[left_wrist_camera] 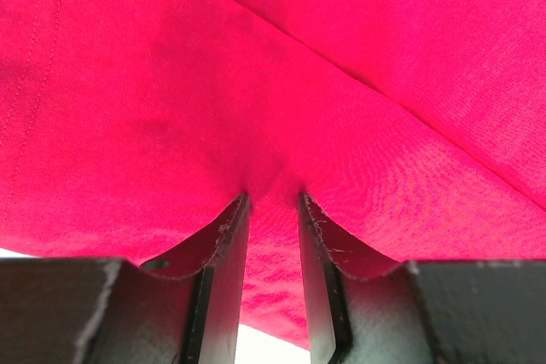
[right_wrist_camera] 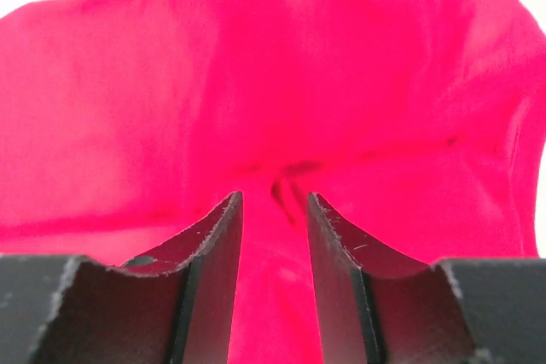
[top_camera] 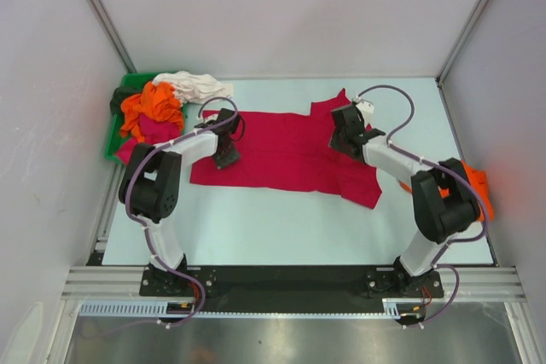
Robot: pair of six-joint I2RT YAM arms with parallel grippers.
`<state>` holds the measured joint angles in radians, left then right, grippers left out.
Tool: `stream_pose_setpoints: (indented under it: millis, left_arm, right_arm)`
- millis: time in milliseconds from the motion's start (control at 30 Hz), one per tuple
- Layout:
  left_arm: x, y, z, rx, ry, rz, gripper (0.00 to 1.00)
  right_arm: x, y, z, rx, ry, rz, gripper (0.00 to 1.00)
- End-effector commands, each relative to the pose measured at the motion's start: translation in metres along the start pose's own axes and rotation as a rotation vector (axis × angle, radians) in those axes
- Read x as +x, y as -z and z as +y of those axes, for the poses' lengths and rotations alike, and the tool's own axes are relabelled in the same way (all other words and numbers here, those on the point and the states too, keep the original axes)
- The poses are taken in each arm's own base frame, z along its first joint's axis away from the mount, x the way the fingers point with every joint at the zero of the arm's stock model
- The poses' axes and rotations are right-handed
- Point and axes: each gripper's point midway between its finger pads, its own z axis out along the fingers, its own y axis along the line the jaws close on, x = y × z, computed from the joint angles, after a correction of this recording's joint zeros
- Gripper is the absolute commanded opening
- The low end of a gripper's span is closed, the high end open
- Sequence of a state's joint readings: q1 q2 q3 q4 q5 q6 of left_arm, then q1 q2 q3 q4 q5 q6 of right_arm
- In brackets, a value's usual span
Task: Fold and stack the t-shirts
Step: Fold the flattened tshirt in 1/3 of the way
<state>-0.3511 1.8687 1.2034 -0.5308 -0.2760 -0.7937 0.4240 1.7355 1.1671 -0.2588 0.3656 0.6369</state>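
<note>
- Top external view: spots the crimson-red t-shirt (top_camera: 290, 151) spread wide across the middle of the table (top_camera: 256, 228), one sleeve pointing to the far edge.
- Catches the left gripper (top_camera: 226, 158) down on the shirt's left edge, and the right gripper (top_camera: 339, 144) above its right part, near that sleeve.
- Over to the left wrist: finds the left gripper (left_wrist_camera: 273, 202) with fingers parted over the red cloth, which lies flat between the tips.
- Switches to the right wrist: shows the right gripper (right_wrist_camera: 273, 198) with jaws parted, red cloth lying loose below the gap, a small crease just off the tips, nothing pinched.
- Back up top: picks out a heap at the far left corner, with orange t-shirts (top_camera: 153, 108), a white t-shirt (top_camera: 198, 85), a magenta t-shirt (top_camera: 153, 130) and a dark t-shirt (top_camera: 119, 100), all spilling over the green bin (top_camera: 111, 147).
- Notes one more orange shirt (top_camera: 473, 181) at the right edge, tucked behind the right arm, well apart from the red one.
</note>
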Motion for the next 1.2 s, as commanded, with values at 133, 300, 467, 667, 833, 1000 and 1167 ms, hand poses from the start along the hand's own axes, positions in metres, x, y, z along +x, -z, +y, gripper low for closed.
stream_pose_setpoints:
  millis: [133, 300, 467, 667, 833, 1000, 1167]
  left_arm:
    - [0.015, 0.007, -0.009, 0.046, -0.007, 0.043, 0.34]
    - [0.016, 0.011, -0.009, 0.057, -0.006, 0.041, 0.34]
    - [0.017, 0.016, -0.008, 0.067, 0.001, 0.032, 0.34]
    - [0.017, 0.018, -0.004, 0.062, -0.001, 0.026, 0.34]
    - [0.012, 0.023, 0.001, 0.045, 0.000, 0.000, 0.35]
    - [-0.003, 0.040, 0.001, 0.060, 0.013, -0.059, 0.34]
    - [-0.014, 0.064, -0.016, 0.135, 0.021, -0.098, 0.34]
  right_arm:
    - [0.046, 0.019, -0.013, 0.018, -0.004, 0.048, 0.31]
    - [0.063, 0.010, -0.022, 0.051, 0.002, 0.068, 0.28]
    - [0.065, -0.005, -0.022, 0.073, 0.004, 0.067, 0.23]
    - [0.064, -0.021, -0.022, 0.107, 0.016, 0.076, 0.18]
    - [0.056, -0.019, -0.019, 0.095, 0.007, 0.052, 0.18]
    - [0.044, -0.020, -0.016, 0.095, 0.007, 0.041, 0.17]
    - [0.036, -0.018, -0.013, 0.086, 0.014, 0.032, 0.17]
